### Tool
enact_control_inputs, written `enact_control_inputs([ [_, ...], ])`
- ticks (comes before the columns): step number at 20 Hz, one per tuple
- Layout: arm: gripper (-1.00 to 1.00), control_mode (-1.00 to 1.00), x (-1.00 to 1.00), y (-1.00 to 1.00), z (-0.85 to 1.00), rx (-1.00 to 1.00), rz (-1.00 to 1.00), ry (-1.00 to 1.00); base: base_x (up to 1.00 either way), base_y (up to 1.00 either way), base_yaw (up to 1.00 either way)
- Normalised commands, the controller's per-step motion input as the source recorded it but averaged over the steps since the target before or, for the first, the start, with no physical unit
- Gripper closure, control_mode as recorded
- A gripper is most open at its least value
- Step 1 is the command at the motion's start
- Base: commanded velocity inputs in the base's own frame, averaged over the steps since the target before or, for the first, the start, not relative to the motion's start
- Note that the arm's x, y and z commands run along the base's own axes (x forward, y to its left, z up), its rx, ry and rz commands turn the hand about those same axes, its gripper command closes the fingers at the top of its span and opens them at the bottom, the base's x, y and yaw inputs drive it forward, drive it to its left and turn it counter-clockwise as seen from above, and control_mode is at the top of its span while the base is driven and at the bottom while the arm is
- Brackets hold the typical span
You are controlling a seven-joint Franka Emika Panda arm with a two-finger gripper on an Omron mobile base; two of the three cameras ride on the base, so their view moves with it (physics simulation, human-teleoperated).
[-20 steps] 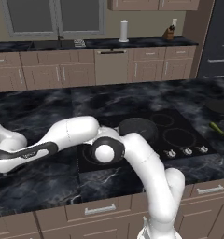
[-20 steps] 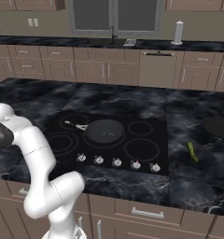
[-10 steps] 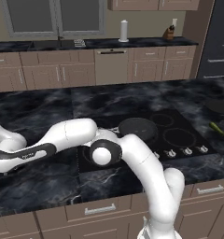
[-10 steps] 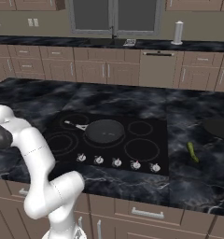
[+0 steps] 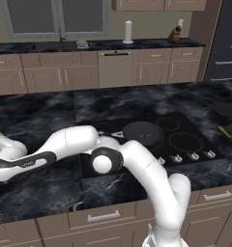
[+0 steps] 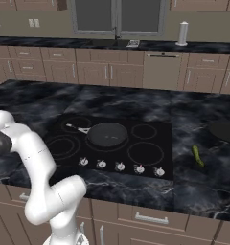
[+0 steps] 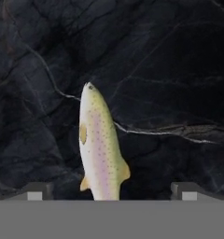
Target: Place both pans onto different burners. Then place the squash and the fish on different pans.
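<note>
One unlabelled fish (image 7: pixel 101 149) between the hand's (image 7: pixel 112 190) spread fingertips.

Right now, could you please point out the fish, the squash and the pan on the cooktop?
fish (image 7: pixel 100 149), hand view, mid body.
squash (image 6: pixel 198 155), right base view, middle of its length.
pan (image 6: pixel 107 134), right base view, centre of its base.

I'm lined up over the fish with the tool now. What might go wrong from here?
1. The fish lies flat on the dark counter between the open tool tips; a shallow grip may slip off its rounded body.
2. One pan sits on the cooktop; the other pan is off it, so the fish may land wrongly.
</note>
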Motion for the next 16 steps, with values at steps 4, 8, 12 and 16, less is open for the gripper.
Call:
enact_control_inputs([
  [4, -1.00, -1.00, 0.10, 0.16, -0.22, 0.00, 0.00, 0.00, 0.00, 0.00, 0.00],
  [8, -1.00, -1.00, 0.11, 0.21, -0.19, 0.00, 0.00, 0.00, 0.00, 0.00, 0.00],
  [12, -1.00, -1.00, 0.11, 0.23, -0.18, 0.00, 0.00, 0.00, 0.00, 0.00, 0.00],
  [16, -1.00, -1.00, 0.06, 0.21, -0.17, 0.00, 0.00, 0.00, 0.00, 0.00, 0.00],
])
